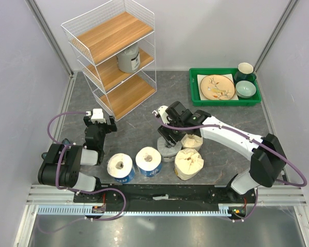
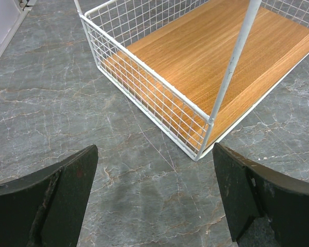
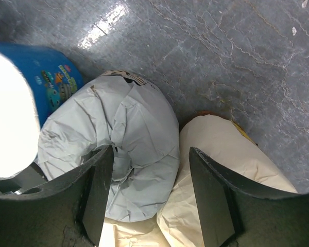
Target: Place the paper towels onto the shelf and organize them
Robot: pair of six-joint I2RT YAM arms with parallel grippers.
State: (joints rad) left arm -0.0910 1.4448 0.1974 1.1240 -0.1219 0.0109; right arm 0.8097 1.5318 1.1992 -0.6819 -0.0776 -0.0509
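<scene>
The shelf (image 1: 113, 51) stands at the back left, with one grey roll (image 1: 129, 57) on its middle tier. Two blue rolls (image 1: 120, 167) (image 1: 149, 161) stand at the front. My right gripper (image 1: 168, 138) is open over the second grey roll (image 1: 169, 150). In the right wrist view this gripper (image 3: 150, 154) straddles the grey roll's (image 3: 139, 128) wall, one finger at its core, the other against a cream roll (image 3: 221, 149). Two cream rolls (image 1: 191, 141) (image 1: 189, 163) sit beside it. My left gripper (image 1: 100, 122) (image 2: 153, 159) is open and empty, facing the shelf's bottom tier (image 2: 206, 62).
A green tray (image 1: 195, 90) at the back right holds a plate (image 1: 217, 86), a cup (image 1: 245, 71) and a bowl (image 1: 245, 89). A blue roll (image 3: 46, 77) shows left of the grey roll in the right wrist view. Walls close in the table on three sides.
</scene>
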